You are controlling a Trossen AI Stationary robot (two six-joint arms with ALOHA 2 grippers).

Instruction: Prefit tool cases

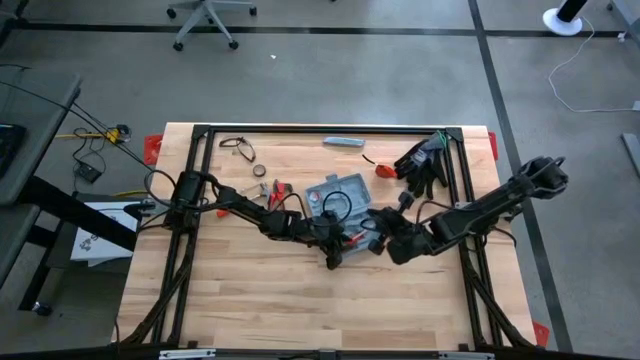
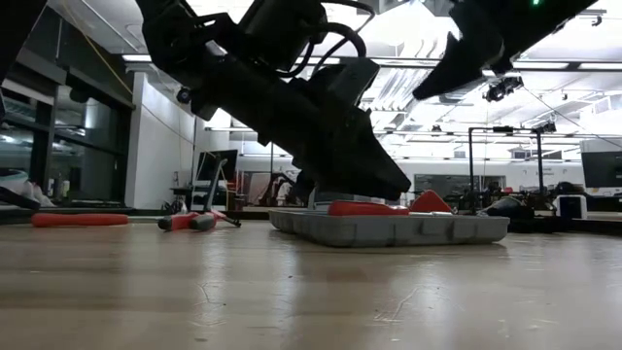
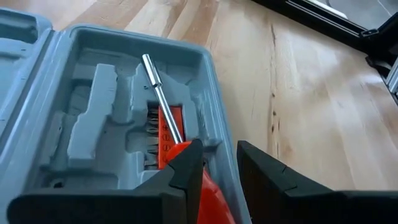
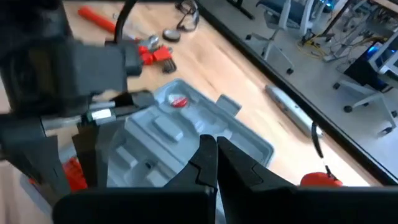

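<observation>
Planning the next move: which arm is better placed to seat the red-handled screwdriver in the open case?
Left. The left gripper hangs open right over the screwdriver lying in the tool case. The right gripper is shut and empty beside the case.

No readable text, label, brand, number or sign is showing in any view. The tool case is showing moulded plastic, the screwdriver and a red bit holder, and nothing legible is appearing on the table.
</observation>
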